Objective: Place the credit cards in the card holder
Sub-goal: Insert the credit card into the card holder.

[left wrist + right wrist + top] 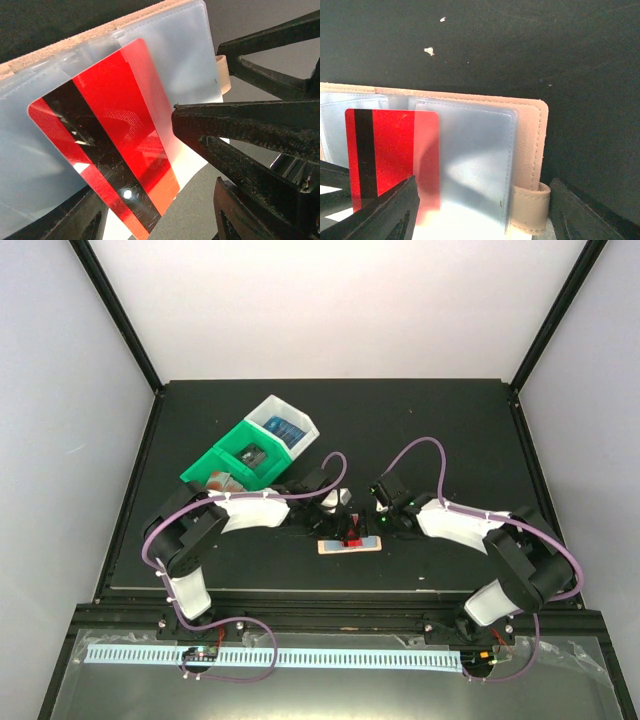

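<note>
The tan card holder point(350, 547) lies open on the black table between both arms. A red card point(352, 539) with a black stripe lies on it. In the right wrist view the red card point(390, 150) has its right edge under a clear sleeve of the card holder point(530, 145). My left gripper point(341, 520) is open, and its fingers straddle the lower end of the red card point(115, 135) without closing on it point(155, 222). My right gripper point(384, 523) is open around the holder's right half point(485, 212); one finger point(240, 125) rests by the card's edge.
A green bin point(225, 468) and a white bin point(300, 420) stand at the back left of the table. A blue card point(285, 428) lies in the white bin and a dark card point(252, 453) in the green one. The snap tab point(530, 205) sticks out at the holder's right edge.
</note>
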### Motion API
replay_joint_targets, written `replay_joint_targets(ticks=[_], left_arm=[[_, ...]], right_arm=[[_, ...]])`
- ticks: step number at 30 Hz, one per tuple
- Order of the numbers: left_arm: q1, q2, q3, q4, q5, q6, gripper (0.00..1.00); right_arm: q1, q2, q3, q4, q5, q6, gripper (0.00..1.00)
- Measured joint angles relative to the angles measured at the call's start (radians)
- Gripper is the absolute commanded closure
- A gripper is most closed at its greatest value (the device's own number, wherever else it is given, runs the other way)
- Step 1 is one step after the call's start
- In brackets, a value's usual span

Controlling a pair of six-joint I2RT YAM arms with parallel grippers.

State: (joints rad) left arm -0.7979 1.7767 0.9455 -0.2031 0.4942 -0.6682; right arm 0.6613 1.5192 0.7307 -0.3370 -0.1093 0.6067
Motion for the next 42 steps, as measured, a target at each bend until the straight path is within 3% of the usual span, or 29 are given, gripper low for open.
replay_joint_targets(ticks=[5,8,13,18,25,32,42], left_arm=[[0.000,-0.015,0.001,-0.036,-0.042,0.032,0.42],[0.000,-0.048,-0.005,-0.071,-0.096,0.041,0.47],[0.003,-0.127,-0.051,-0.080,-0.147,0.035,0.61],[0.021,-0.165,-0.120,-0.032,-0.156,-0.012,0.83],[0.060,-0.121,-0.224,0.130,-0.050,-0.123,0.97],[0.102,-0.109,-0.298,0.283,0.019,-0.210,0.98],[0.113,-0.108,-0.316,0.320,0.035,-0.250,0.98]], right_arm=[[0.001,-0.022,0.000,-0.008,0.026,-0.005,0.24],[0.007,-0.047,0.005,-0.026,0.064,-0.023,0.24],[0.069,-0.033,0.069,-0.093,0.165,-0.045,0.24],[0.150,0.022,0.143,-0.117,0.227,-0.053,0.24],[0.257,0.123,0.196,-0.126,0.306,-0.068,0.24],[0.316,0.177,0.203,-0.129,0.380,-0.068,0.24],[0.354,0.218,0.245,-0.215,0.565,0.013,0.25]])
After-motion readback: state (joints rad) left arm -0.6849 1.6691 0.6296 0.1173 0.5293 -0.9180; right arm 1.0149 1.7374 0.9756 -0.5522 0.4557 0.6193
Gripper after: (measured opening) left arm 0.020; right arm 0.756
